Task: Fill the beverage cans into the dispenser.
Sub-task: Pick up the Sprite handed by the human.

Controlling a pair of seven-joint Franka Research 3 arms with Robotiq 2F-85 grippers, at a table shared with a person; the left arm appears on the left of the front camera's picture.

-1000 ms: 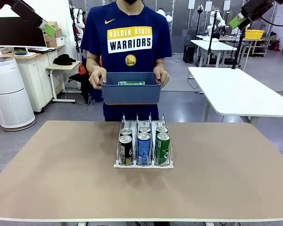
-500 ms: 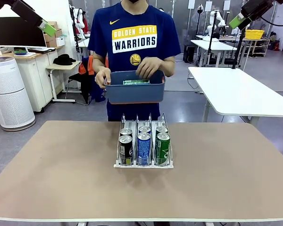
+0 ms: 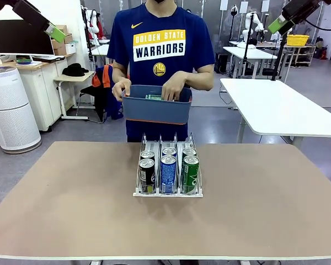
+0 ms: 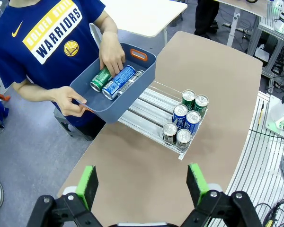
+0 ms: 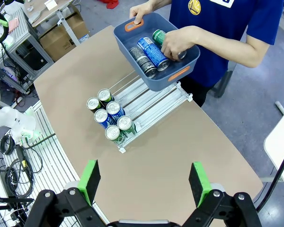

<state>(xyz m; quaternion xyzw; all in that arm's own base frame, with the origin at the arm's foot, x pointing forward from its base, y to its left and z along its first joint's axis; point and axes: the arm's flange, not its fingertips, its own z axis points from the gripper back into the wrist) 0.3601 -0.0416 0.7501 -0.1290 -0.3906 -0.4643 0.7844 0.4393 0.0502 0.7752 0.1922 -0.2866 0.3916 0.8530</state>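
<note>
Desk [image 3: 71, 210] in lab: dispenser [image 4: 144, 106] w/ six beverage cans [image 4: 180, 111] is set well ahead of left fingers [image 4: 87, 185] and right fingers [image 5: 90, 179].
Both pairs are spread apart, nothing clamped; further cans [image 4: 117, 80] are carried in a person's tub [image 4: 132, 92] beyond the dispenser.

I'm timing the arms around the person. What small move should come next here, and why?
Probably hold both arms high for now. The left gripper and right gripper hang open above the table, holding nothing. The person's hand reaches into the blue tub of three cans by the far end of the dispenser, where the rails are bare.
</note>
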